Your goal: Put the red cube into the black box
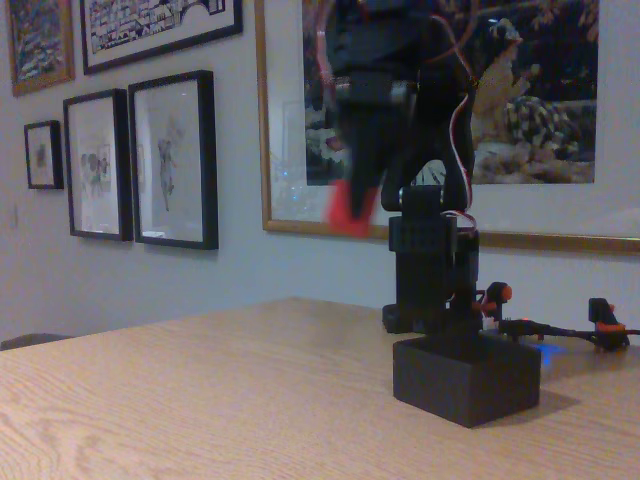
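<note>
The gripper is seen in the fixed view pointing downward, blurred, with its fingers closed on the red cube, which is held in the air at its tip. The black arm is folded high above its base. One cube is counted. One black box is set on the wooden table, below the gripper and to its right.

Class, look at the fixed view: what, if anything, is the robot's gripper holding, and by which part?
The gripper holds the red cube by its upper part, high in the air, up and left of the black box. Blur hides the exact faces pinched.
</note>
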